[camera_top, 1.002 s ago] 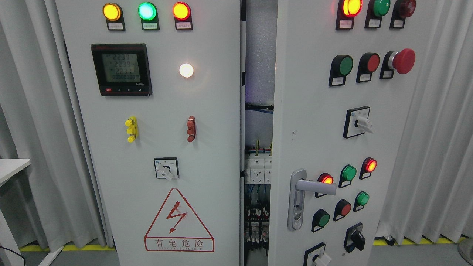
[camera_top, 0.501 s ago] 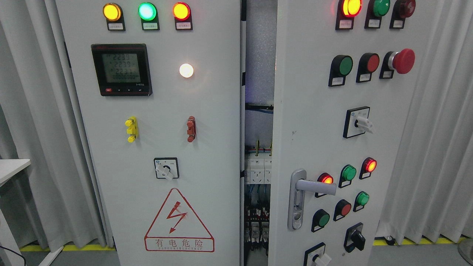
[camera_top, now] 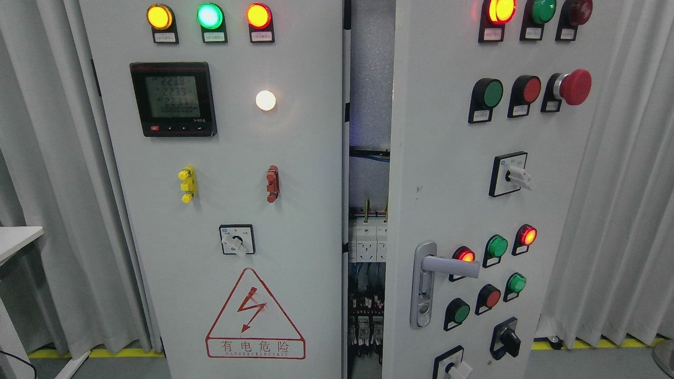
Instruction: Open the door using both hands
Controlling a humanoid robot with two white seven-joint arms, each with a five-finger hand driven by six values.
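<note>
No hand in view, right door (camera_top: 447, 173) ajar as a second ago, its lever handle (camera_top: 447, 265) untouched.

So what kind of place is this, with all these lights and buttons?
Probably an electrical room or a test bay. An electrical control cabinet fills the view, with a digital meter, a red electric-shock warning triangle and a right door standing ajar, showing breakers inside. Grey curtains hang behind.

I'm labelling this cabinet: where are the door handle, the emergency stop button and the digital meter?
door handle (camera_top: 452, 266), head view, on its lever.
emergency stop button (camera_top: 575, 87), head view, on its red cap.
digital meter (camera_top: 172, 97), head view, on its screen.
</note>
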